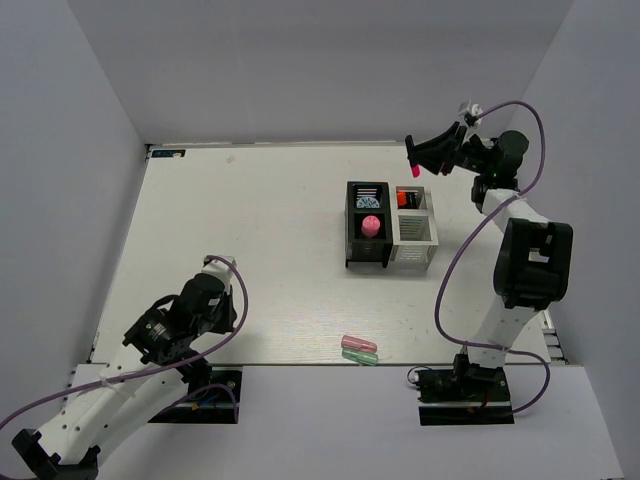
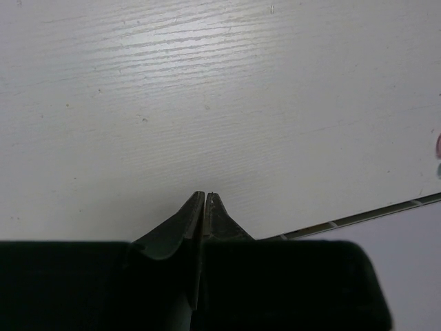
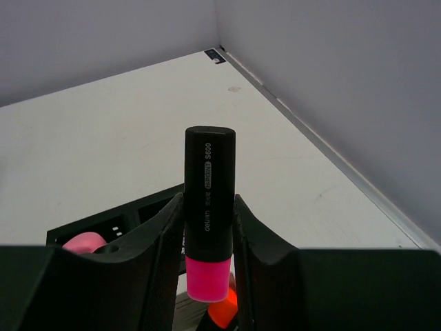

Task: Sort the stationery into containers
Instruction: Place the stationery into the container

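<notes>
From above, the right fingers [image 1: 425, 156] hang over the far right of the worktop [image 1: 250, 250], clamped on a pink-capped marker [image 1: 414, 170] just beyond the white mesh bin [image 1: 416, 240]. The black mesh bin [image 1: 366, 258] touches its left side, with a round pink piece [image 1: 370, 226] inside. A pastel pink oblong [image 1: 357, 343] and a green oblong [image 1: 362, 356] lie side by side at the near edge.

At the left wrist, the left fingers [image 2: 196, 208] are pressed together, empty, over bare worktop.

At the right wrist, the marker stands upright, cap down, above the bins.
</notes>
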{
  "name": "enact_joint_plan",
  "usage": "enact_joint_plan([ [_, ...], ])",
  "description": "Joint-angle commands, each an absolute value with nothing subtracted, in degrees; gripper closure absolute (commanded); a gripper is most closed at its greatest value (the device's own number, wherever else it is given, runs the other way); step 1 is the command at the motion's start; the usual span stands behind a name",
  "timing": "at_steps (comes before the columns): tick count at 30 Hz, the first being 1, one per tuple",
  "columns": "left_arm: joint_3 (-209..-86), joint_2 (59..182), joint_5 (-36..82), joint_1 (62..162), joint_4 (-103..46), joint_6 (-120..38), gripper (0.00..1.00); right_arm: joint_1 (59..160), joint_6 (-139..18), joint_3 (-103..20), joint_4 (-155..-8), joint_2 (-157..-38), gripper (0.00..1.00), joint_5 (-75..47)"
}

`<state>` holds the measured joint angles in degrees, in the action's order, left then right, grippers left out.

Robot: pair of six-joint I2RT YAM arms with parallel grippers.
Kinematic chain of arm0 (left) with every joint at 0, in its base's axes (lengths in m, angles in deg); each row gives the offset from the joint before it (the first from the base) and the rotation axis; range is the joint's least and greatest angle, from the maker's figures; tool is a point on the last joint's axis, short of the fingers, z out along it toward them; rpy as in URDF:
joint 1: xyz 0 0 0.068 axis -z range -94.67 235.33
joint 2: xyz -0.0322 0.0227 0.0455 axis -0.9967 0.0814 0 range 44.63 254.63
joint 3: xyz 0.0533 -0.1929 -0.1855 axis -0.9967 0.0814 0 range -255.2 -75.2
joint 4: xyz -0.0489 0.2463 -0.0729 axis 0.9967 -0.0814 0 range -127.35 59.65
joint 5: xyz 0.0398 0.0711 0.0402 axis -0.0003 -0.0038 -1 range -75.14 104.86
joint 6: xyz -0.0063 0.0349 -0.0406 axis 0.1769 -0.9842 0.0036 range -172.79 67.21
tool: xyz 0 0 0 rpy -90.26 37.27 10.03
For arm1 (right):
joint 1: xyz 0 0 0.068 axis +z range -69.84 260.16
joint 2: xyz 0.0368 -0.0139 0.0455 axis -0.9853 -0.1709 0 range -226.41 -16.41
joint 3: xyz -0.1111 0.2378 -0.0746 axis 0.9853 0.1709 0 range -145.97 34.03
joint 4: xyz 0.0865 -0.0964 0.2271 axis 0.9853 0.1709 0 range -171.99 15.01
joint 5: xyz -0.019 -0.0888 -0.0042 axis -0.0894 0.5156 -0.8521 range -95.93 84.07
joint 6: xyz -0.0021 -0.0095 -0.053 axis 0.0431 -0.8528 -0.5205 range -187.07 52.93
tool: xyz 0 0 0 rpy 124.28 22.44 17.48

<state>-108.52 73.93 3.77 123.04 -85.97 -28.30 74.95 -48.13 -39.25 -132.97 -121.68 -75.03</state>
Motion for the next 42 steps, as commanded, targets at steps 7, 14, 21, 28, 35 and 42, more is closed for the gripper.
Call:
enact_joint_plan([
  [7,-108.16,73.02,3.26,122.77,-85.99,-28.27,0.83,74.45,-51.77,-33.83,-140.44,-124.77,1.0,-76.33],
  [14,-107.46,72.32,3.26,122.95,-86.17,-28.0,0.83,74.27,-54.15,-32.69,-139.82,-125.92,1.0,-74.31],
  [21,-107.46,72.23,3.34,122.86,-86.17,-28.0,0.83,73.66,-57.84,-29.44,-137.98,-126.1,1.0,-74.39],
  [28,-107.28,72.14,3.34,122.95,-86.16,-27.92,0.83,73.22,-63.11,-27.58,-134.99,-125.48,1.0,-75.01],
  [35,-107.28,72.14,3.35,122.86,-86.17,-27.91,0.83,72.52,-66.53,-25.83,-132.7,-124.08,0.88,-76.5],
  [42,-107.37,72.31,3.43,122.86,-85.9,-28.0,0.83,72.25,-70.14,-25.56,-128.4,-121.88,0.42,-77.03],
])
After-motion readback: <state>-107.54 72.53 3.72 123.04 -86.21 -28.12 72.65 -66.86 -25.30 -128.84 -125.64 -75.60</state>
